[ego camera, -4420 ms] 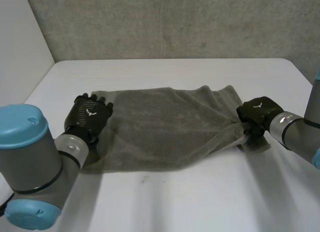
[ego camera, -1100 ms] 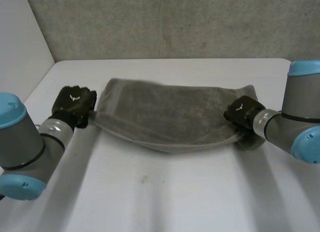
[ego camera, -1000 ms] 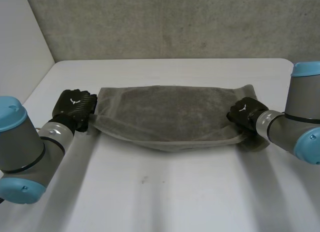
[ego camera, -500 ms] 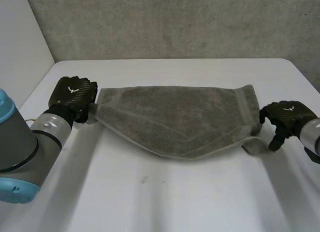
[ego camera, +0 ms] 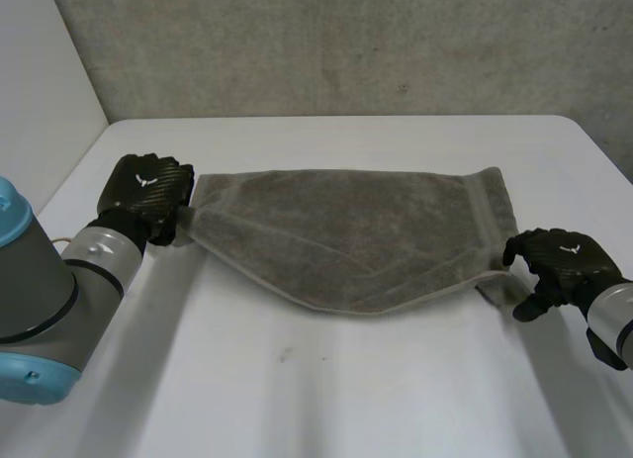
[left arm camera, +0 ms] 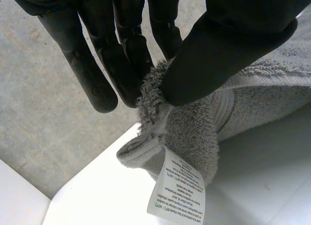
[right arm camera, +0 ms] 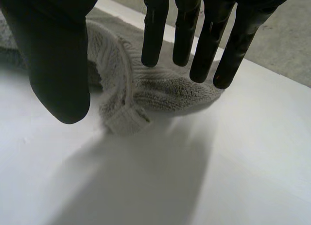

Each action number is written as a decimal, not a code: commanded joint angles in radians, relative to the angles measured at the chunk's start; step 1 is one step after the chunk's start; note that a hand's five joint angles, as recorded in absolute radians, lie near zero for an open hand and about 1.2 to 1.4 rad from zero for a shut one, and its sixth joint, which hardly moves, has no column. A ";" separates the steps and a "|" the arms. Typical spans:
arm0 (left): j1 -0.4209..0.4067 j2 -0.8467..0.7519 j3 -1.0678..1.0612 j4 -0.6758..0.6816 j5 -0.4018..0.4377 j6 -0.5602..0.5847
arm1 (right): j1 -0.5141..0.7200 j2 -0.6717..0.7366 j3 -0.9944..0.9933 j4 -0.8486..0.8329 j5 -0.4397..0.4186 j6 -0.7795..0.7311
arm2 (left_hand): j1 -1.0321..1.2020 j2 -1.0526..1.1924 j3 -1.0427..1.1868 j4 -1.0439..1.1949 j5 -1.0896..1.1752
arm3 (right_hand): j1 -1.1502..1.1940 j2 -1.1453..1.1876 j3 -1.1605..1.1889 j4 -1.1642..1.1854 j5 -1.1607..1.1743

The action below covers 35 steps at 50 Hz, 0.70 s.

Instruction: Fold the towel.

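A grey towel [ego camera: 346,230] lies folded lengthwise across the white table [ego camera: 326,379], its near edge sagging into a curve. My left hand [ego camera: 146,193] is at the towel's left end, and in the left wrist view its thumb [left arm camera: 228,45] and fingers [left arm camera: 121,55] pinch a bunched corner of the towel [left arm camera: 189,132] with a white care label [left arm camera: 177,193] hanging below. My right hand [ego camera: 556,265] hovers just off the towel's right end, fingers [right arm camera: 194,25] straight and apart from the thumb [right arm camera: 53,55], over a crumpled corner of the towel [right arm camera: 141,96] that lies on the table.
A grey wall [ego camera: 346,43] runs behind the table. The table's left edge [ego camera: 74,176] is close to my left hand, and its right edge [ego camera: 603,146] is close to my right arm. Bare table surface stretches in front of the towel.
My right hand has let go of the towel's right corner and drawn back to the right and nearer. The towel's near left corner has been lifted off the table. My left hand keeps its pinch.
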 commanded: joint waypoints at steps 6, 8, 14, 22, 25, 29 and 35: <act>0.006 -0.002 -0.003 -0.012 -0.002 -0.001 | 0.010 0.092 -0.037 -0.082 -0.006 0.068 | 0.227 0.179 0.180 0.179 0.191 | 0.472 0.470 0.460 0.463 0.470; 0.006 -0.004 -0.003 -0.023 -0.002 0.000 | 0.011 0.104 -0.047 -0.083 -0.006 0.071 | 0.227 0.179 0.180 0.179 0.191 | 0.552 0.550 0.540 0.542 0.550; 0.009 -0.001 -0.001 -0.125 -0.009 0.006 | 0.016 0.104 -0.085 -0.078 -0.011 0.088 | 0.227 0.179 0.180 0.179 0.191 | 0.909 0.907 0.897 0.899 0.907; 0.026 0.048 -0.012 -0.294 -0.012 0.017 | 0.005 -0.099 -0.139 0.069 -0.016 -0.042 | 0.227 0.179 0.180 0.179 0.191 | 0.909 0.907 0.897 0.899 0.907; 0.043 0.105 -0.029 -0.368 -0.011 0.026 | -0.013 -0.201 -0.169 0.208 -0.031 -0.194 | 0.227 0.179 0.180 0.179 0.191 | 0.909 0.907 0.897 0.899 0.907; 0.057 0.194 -0.027 -0.422 -0.012 0.049 | -0.076 -0.296 -0.214 0.310 -0.039 -0.327 | 0.227 0.179 0.180 0.179 0.191 | 0.909 0.907 0.897 0.899 0.907; 0.060 0.373 0.034 -0.475 -0.011 0.112 | -0.104 -0.399 -0.393 0.407 -0.017 -0.403 | 0.227 0.179 0.180 0.179 0.191 | 0.909 0.907 0.897 0.899 0.907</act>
